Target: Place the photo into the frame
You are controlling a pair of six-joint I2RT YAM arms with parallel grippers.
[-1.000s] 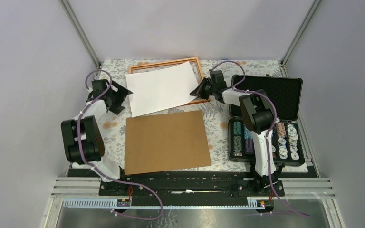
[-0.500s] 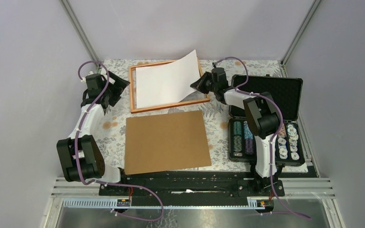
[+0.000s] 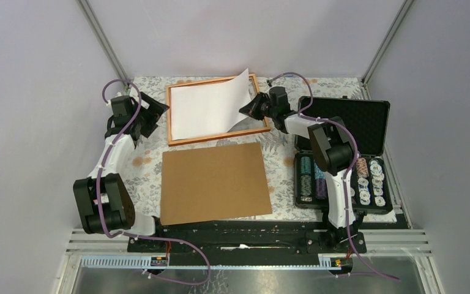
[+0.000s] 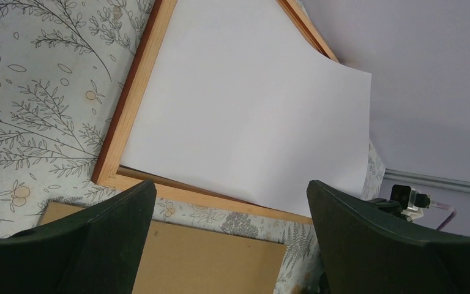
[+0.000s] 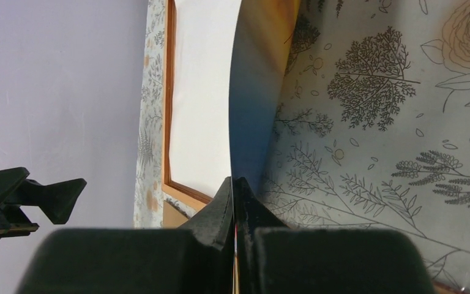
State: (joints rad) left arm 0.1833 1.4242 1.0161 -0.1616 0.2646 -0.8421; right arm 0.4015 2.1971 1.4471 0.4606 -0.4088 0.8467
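Enclosing frame (image 3: 169, 116) and tablecloth (image 3: 150, 171), lilac walls (image 3: 37, 92)

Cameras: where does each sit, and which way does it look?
Top external: above and behind, looking down on the flower-patterned table; both arms show.
Left wrist: on left arm, facing thin orange-brown wooden frame and white-backed photo; open left fingers show.
Right wrist: on right arm, along the photo's lifted edge; right fingers shut on it.
Shared: all show photo and frame.
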